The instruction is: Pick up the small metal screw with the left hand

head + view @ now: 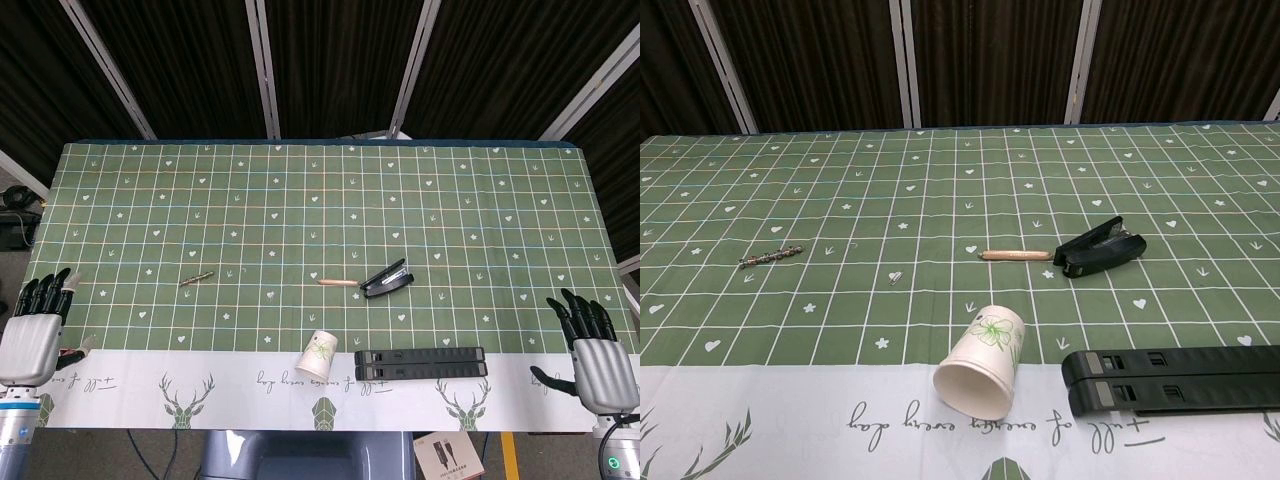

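The small metal screw (896,277) lies on the green checked tablecloth (940,190), left of centre, a short way behind the paper cup; the head view barely shows it. My left hand (35,325) hovers at the table's left front corner, fingers apart and holding nothing, well to the left of the screw. At the right front corner, my right hand (597,345) is likewise spread and empty. Neither hand appears in the chest view.
A long thin metal rod (772,257) lies left of the screw. A paper cup (982,372) lies on its side near the front edge. A wooden pencil stub (1016,255) and black stapler (1100,246) sit mid-table. Two long black bars (1175,380) lie front right.
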`<action>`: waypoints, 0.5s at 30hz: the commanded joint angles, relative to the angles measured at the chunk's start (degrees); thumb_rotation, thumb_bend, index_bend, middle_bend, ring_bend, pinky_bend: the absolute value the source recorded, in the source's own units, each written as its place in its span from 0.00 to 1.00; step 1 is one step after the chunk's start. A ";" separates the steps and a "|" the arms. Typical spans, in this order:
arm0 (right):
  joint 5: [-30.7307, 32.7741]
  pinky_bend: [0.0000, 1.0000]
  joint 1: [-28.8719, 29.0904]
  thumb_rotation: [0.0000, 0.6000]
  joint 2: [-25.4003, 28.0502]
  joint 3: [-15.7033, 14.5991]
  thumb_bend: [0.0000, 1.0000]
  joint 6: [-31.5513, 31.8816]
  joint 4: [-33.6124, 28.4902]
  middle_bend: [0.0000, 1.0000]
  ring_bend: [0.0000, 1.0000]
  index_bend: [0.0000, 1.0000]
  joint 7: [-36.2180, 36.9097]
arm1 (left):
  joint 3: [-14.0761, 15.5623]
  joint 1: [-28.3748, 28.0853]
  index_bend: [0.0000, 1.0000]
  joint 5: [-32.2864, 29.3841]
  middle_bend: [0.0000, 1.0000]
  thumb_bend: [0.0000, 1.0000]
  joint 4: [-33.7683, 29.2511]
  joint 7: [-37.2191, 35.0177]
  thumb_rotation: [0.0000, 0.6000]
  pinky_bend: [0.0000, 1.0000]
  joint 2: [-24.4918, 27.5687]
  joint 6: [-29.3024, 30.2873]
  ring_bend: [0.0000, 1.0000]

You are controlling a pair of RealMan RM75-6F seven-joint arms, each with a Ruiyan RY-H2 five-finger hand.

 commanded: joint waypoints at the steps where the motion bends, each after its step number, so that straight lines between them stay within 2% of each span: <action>1: -0.10 0.03 0.03 1.00 0.03 -0.03 0.04 -0.01 -0.04 0.00 0.00 0.11 0.02 | -0.13 0.07 0.00 -0.10 0.00 0.18 -0.03 0.05 1.00 0.00 0.02 -0.23 0.00; 10: -0.13 0.03 0.02 1.00 -0.03 -0.10 0.04 -0.03 -0.42 0.00 0.00 0.11 -0.23 | -0.82 -0.23 0.00 -0.63 0.00 0.18 0.04 0.22 1.00 0.00 -0.40 -1.55 0.00; 15: -0.13 0.03 0.12 1.00 -0.05 -0.10 0.04 -0.19 -0.58 0.00 0.00 0.11 -0.29 | -3.11 -2.99 0.00 -4.90 0.00 0.18 -0.07 3.12 1.00 0.00 -2.06 -5.92 0.00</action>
